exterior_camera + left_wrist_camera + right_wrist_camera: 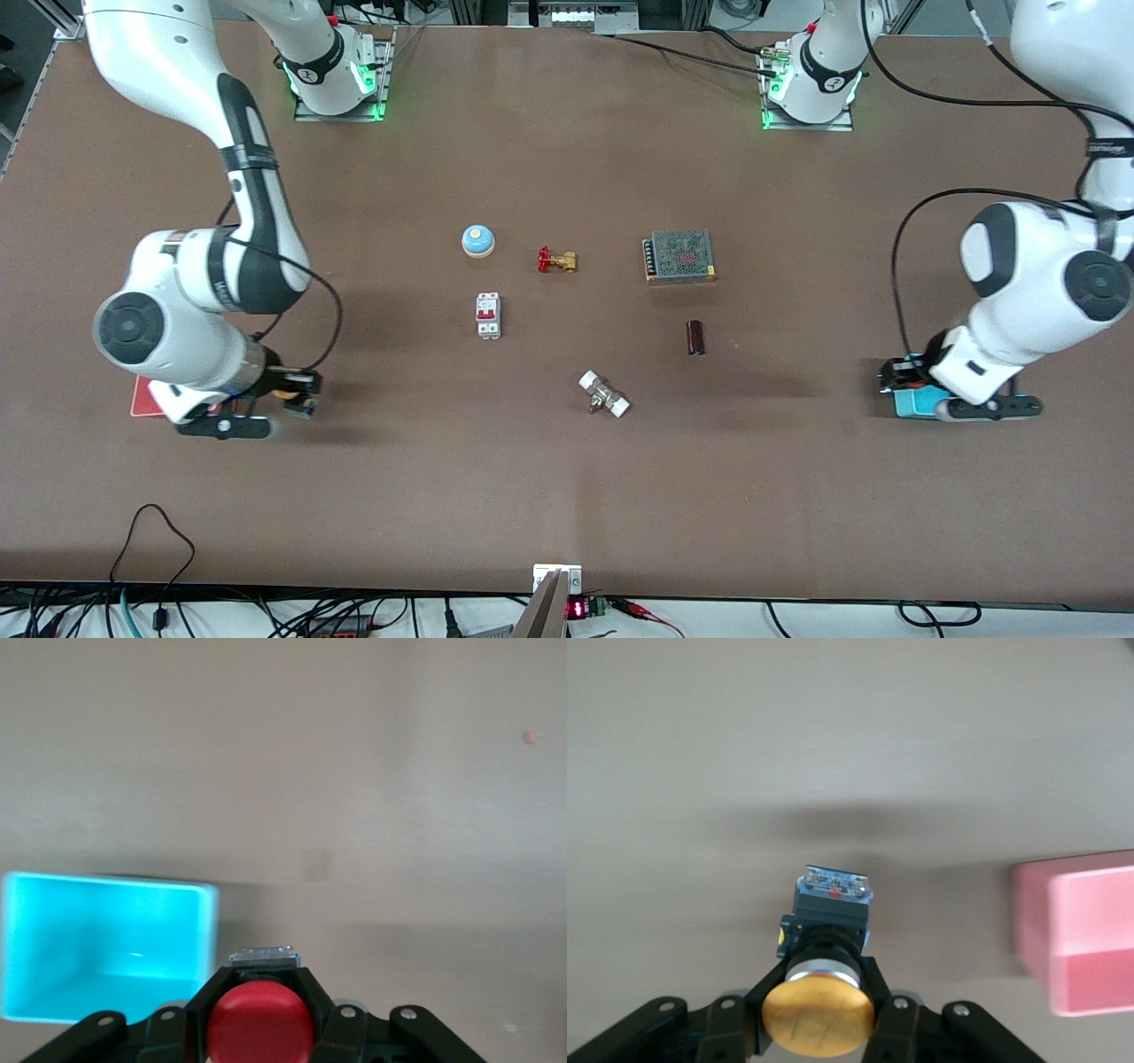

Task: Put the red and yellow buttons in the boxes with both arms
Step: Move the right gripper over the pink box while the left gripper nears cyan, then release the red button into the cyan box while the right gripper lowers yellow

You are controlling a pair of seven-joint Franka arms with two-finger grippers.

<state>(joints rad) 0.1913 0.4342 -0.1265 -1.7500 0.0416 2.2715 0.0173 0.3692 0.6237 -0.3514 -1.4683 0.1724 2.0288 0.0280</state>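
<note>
My left gripper (261, 981) is shut on the red button (260, 1025), cap toward the wrist camera. It holds the button over bare table just beside the cyan box (106, 948), at the box's edge toward the table's middle. In the front view the left gripper (891, 377) hangs by the cyan box (914, 404), which my hand partly covers. My right gripper (824, 979) is shut on the yellow button (819, 1014), over bare table beside the pink-red box (1090, 939). In the front view the right gripper (299, 396) is a little apart from the pink-red box (144, 397).
In the table's middle lie a blue dome bell (477, 240), a brass valve with a red handle (557, 260), a white circuit breaker (488, 315), a meshed power supply (679, 256), a dark cylinder (696, 338) and a white-ended fitting (604, 394).
</note>
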